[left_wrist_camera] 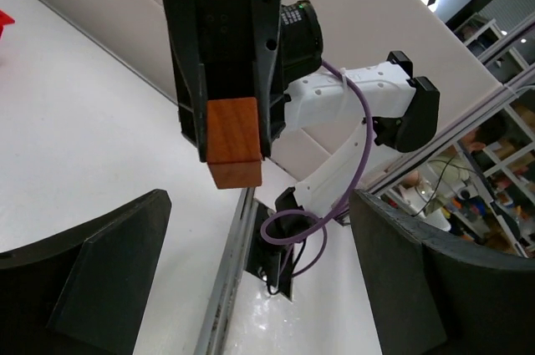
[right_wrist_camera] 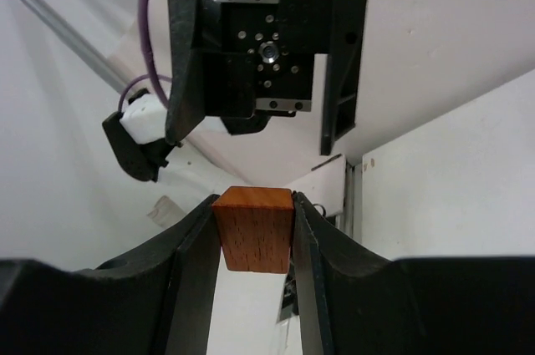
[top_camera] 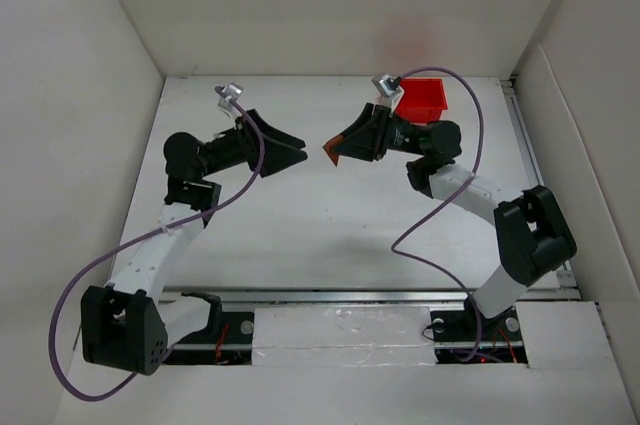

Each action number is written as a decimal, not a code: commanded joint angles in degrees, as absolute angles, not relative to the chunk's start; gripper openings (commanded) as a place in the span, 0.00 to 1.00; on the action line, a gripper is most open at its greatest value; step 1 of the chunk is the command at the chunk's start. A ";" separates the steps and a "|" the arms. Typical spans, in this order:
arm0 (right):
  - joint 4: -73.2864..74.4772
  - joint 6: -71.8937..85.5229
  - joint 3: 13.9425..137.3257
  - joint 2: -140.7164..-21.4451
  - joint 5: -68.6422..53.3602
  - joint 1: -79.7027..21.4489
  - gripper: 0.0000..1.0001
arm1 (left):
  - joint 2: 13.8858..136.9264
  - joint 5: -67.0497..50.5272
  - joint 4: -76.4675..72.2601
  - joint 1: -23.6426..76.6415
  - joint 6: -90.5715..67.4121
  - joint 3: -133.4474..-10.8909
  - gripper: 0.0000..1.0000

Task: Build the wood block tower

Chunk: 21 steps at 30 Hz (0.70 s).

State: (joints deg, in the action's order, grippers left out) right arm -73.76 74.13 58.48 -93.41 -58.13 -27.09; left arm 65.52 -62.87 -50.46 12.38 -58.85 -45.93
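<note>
My right gripper is shut on a reddish-brown wood cube, held in the air above the table's middle. In the right wrist view the cube sits squarely between both black fingers. My left gripper is open and empty, facing the right gripper tip to tip with a small gap. In the left wrist view the cube hangs ahead, above and between my spread fingers. No tower and no other wood blocks show.
A red plastic bin stands at the back right, just behind the right arm. White walls enclose the table on three sides. A metal rail runs along the near edge. Purple cables loop from both arms.
</note>
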 commanded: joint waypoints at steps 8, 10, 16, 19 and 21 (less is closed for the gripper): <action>-75.27 56.88 65.03 -89.21 -49.22 -34.01 0.00 | 61.08 -60.65 -48.61 12.30 -52.91 -46.85 0.71; -74.09 56.25 66.26 -89.47 -49.39 -35.15 0.00 | 61.08 -60.38 -45.81 12.30 -51.42 -47.63 0.64; -72.07 58.18 67.24 -90.26 -48.35 -36.21 0.00 | 59.50 -59.77 -45.70 12.30 -49.83 -47.90 0.55; -69.10 57.66 66.89 -89.91 -46.59 -36.21 0.00 | 58.54 -60.12 -46.58 12.30 -49.22 -47.81 0.55; -68.64 57.48 66.45 -89.48 -45.88 -36.21 0.00 | 57.49 -60.73 -48.59 12.30 -49.48 -47.03 0.57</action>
State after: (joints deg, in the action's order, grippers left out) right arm -69.08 59.07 65.08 -91.39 -48.84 -35.42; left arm 60.69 -59.75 -43.59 12.38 -50.98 -45.93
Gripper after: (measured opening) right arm 0.414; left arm 0.562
